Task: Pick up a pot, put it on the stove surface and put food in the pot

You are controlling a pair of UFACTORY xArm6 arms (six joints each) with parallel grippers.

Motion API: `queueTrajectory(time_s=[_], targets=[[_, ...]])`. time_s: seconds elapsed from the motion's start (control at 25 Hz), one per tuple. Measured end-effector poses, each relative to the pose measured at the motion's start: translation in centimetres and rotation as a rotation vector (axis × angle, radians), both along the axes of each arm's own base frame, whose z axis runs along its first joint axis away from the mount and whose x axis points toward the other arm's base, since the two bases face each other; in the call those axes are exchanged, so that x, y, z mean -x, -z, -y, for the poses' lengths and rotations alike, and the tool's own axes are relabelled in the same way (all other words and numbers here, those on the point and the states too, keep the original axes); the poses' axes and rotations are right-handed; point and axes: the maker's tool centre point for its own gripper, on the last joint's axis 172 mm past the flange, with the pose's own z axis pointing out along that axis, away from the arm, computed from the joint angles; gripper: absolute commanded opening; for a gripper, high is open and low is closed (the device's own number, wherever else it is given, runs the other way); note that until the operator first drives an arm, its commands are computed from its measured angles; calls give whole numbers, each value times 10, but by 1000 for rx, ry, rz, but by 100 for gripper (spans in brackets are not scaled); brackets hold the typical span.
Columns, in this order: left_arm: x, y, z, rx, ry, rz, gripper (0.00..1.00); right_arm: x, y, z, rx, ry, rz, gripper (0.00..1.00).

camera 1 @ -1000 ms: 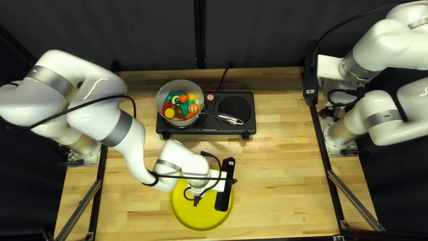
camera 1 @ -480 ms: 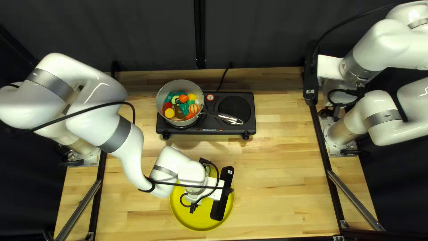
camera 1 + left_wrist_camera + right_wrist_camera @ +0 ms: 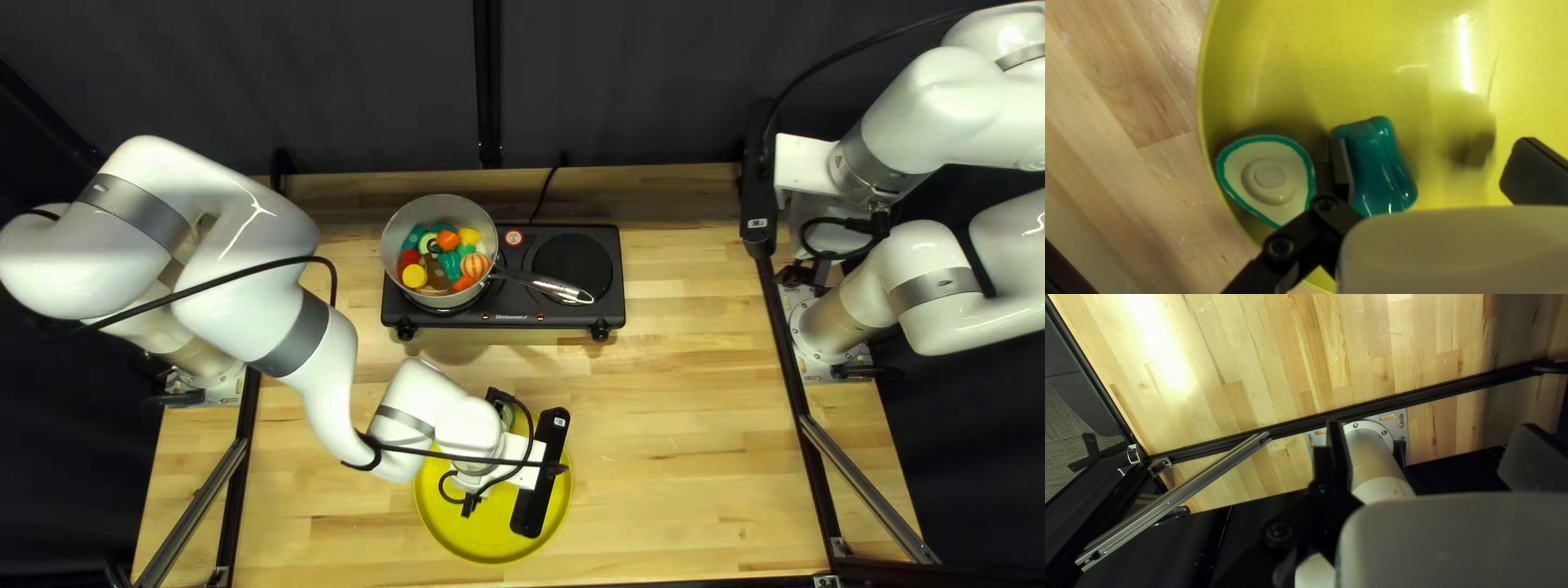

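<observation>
On the stove [image 3: 468,320], a pot [image 3: 394,261] heaped with toy food [image 3: 447,242]

The pot sits upright over the burner at the left of the top left view, its handle [image 3: 544,285] reaching across toward the other burner [image 3: 573,265]. Inside it, a yellow disc [image 3: 415,276] and a striped orange ball [image 3: 474,265] lie among red, teal and green pieces. A cord [image 3: 541,198] runs behind the stove to the table's [image 3: 697,436] far edge.

Nearer the table's near edge is a yellow plate [image 3: 490,547], with my left gripper [image 3: 541,474] above it. In its wrist view, the left gripper [image 3: 1432,163] has its fingers spread wide and grips nothing. A teal piece [image 3: 1380,169] lies between them, close by one finger; whether they touch, I cannot tell. On that finger's outer side, near the plate's rim, rests a cream piece with a green edge [image 3: 1270,174].

Farther out, well apart from the pot, my right gripper [image 3: 757,196] hangs by the table's right edge, fingers parted, holding nothing. Its wrist view shows an arm base [image 3: 1372,457] and a metal strut [image 3: 1192,484].
</observation>
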Motion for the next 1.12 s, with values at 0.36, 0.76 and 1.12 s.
queueTrajectory(time_s=[0.36,0.76,1.12], targets=[[1,0,0,-11,-8,-5,0,0,0,0,0,0,0,100],[6,-8,-4,-11,-12,-3,0,0,0,0,0,0,0,100],[38,-104,-59,-30,-45,24,0,0,0,0,0,0,0,100]])
